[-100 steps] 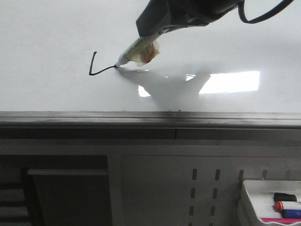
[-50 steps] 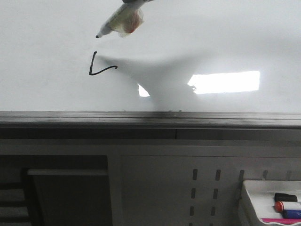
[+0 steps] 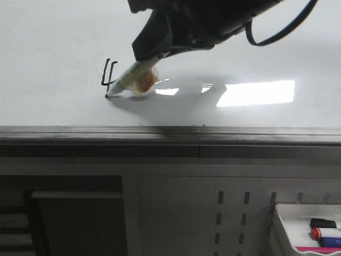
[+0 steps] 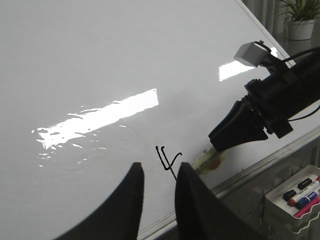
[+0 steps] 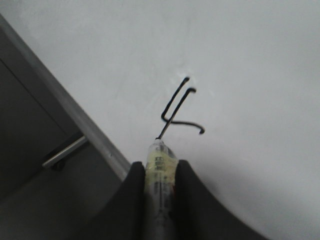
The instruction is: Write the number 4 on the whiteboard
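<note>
The whiteboard (image 3: 53,42) is a large glossy white board with a grey edge rail. A thin black open-topped number 4 (image 3: 109,74) is drawn on it; it also shows in the left wrist view (image 4: 166,160) and in the right wrist view (image 5: 179,107). My right gripper (image 5: 160,170) is shut on a white marker (image 3: 130,79) wrapped in yellowish tape. The marker tip touches the board at the foot of the 4's stem. My left gripper (image 4: 159,172) is mostly closed and empty, held off the board near the 4.
A bright rectangular reflection (image 3: 258,92) lies on the board to the right. A small white tray (image 3: 298,226) with black, red and blue markers stands below at lower right. A potted plant (image 4: 300,17) stands beyond the board's far corner.
A second downward stroke, the stem of the 4, has appeared beside the first one. The marker lifted off the board after the crossbar, then came down and drew to the stem's foot.
</note>
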Available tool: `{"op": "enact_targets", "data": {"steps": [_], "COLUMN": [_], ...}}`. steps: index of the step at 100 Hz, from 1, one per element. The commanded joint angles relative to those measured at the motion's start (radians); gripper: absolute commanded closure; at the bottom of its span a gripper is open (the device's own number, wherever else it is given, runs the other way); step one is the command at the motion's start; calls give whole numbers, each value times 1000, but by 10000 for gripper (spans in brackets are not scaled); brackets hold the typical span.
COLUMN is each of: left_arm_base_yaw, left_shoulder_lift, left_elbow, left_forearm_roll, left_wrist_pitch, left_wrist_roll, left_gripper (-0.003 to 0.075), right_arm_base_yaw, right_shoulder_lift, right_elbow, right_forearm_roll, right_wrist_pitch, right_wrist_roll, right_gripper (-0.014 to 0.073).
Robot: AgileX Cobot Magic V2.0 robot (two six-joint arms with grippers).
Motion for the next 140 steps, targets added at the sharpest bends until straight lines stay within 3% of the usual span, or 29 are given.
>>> {"op": "enact_targets", "data": {"steps": [1, 27, 38, 50, 63, 75, 101, 140], "left_arm_base_yaw": [4, 4, 4, 4, 4, 4, 4, 5], "left_shoulder_lift": [11, 65, 167, 323, 502, 629, 851, 947], "left_elbow": [-32, -18, 9, 8, 8, -4, -99, -123], "left_forearm_roll": [16, -35, -56, -46, 43, 108, 181, 194], "left_wrist_pitch": [-78, -110, -162, -237, -352, -433, -450, -465], "left_wrist_roll": [-12, -5, 75, 212, 222, 222, 222, 222], "left_gripper": [586, 582, 576, 488, 393, 393, 394, 394], "right_arm_base_yaw": [-7, -7, -7, -6, -6, -6, -6, -6], "right_shoulder_lift": [-21, -74, -92, -100, -102, -102, -111, -161], "right_elbow": [1, -50, -63, -63, -63, -63, -63, -63], "right_forearm_roll": [5, -6, -93, -161, -169, -184, -184, -184], "right_wrist_pitch": [-27, 215, 248, 266, 320, 322, 336, 382], "right_wrist_roll": [0, -15, -18, -18, -18, -18, -18, -18], "right_gripper": [658, 658, 658, 658, 658, 658, 658, 658]}}
